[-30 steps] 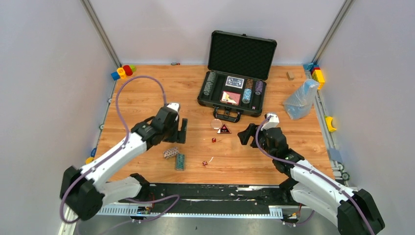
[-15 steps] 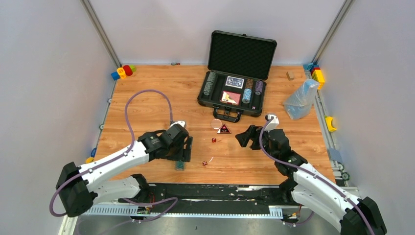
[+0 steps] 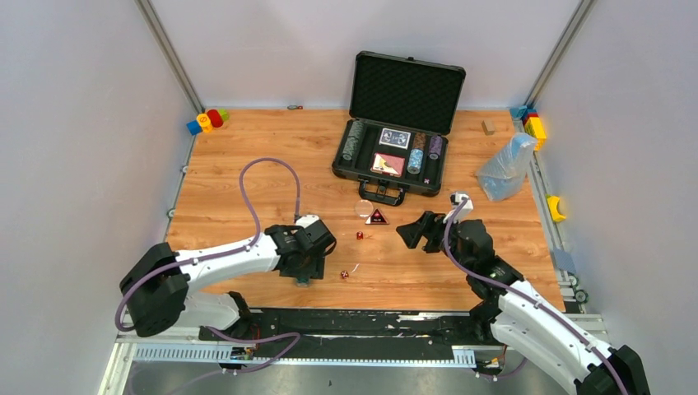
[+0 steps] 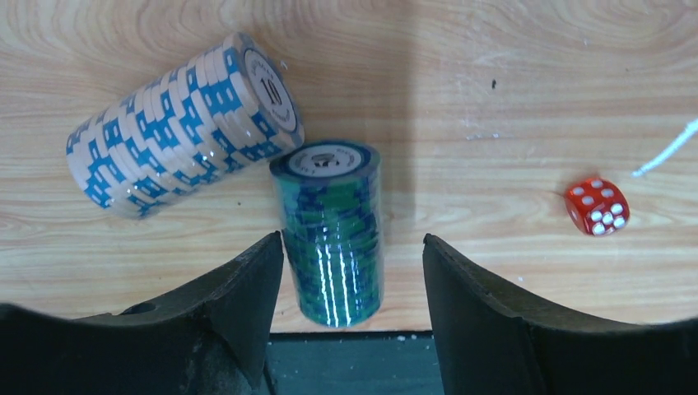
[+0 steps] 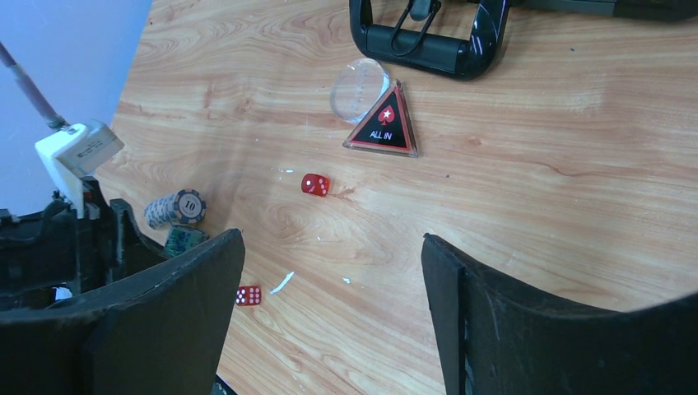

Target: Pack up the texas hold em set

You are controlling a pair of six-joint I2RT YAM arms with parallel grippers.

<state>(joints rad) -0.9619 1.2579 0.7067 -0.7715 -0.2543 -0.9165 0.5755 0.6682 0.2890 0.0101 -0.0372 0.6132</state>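
Note:
The black case [image 3: 362, 169] lies open at the back with chip rolls and card decks in its foam. My left gripper [image 3: 305, 268] is open and low over the table. In the left wrist view [image 4: 354, 247] its jaws straddle a green chip roll [image 4: 332, 230] without closing on it. A white-and-blue chip roll [image 4: 185, 123] lies just beside it. A red die [image 4: 597, 206] lies to the right. My right gripper [image 3: 414, 232] is open and empty [image 5: 333, 247]. Ahead of it are the triangular button [image 5: 381, 123], a clear disc [image 5: 360, 89] and two red dice [image 5: 314, 184] [image 5: 248, 295].
Colourful toy blocks [image 3: 206, 121] sit at the back left corner and more [image 3: 533, 123] at the back right. A clear plastic bag [image 3: 506, 167] lies right of the case. The table's front edge [image 4: 354, 362] is right under my left gripper.
My left arm has swung toward the front edge and lowered, so its open jaws now straddle the green chip roll. My right gripper has shifted slightly.

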